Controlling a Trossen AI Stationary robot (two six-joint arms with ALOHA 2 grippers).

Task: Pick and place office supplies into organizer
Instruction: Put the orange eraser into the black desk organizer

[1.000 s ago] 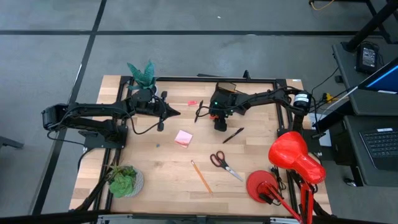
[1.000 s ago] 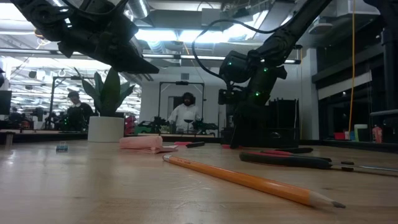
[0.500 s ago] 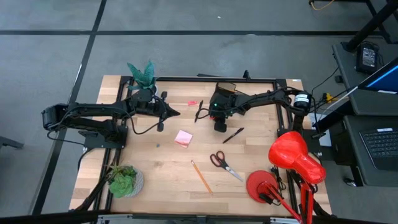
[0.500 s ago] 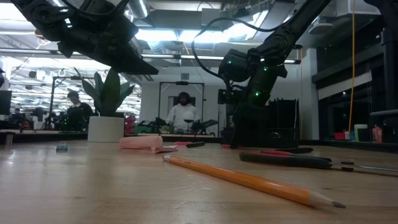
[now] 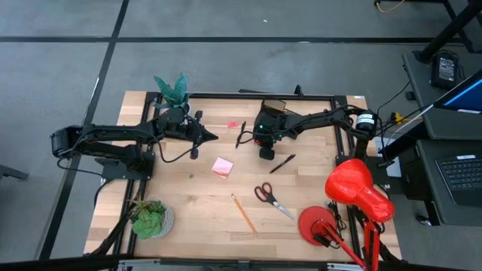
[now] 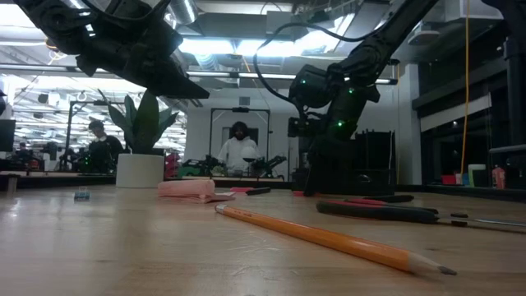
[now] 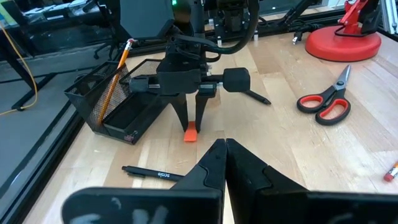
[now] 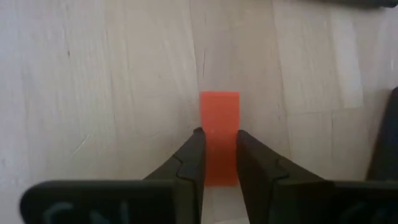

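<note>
Eraser [image 8: 219, 137], small and red, lies on the counter [image 5: 196, 196] just near of the organizer [image 7: 118, 99]; my right jaws [image 8: 217, 163] pinch its sides. I should lift straight up, keeping it square. Left jaws [image 7: 225, 163] wait shut.

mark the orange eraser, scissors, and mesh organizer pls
orange eraser [image 8: 219, 134]: right wrist view, middle of its face
scissors [image 7: 324, 103]: left wrist view, red handles
mesh organizer [image 7: 106, 102]: left wrist view, side wall
</note>
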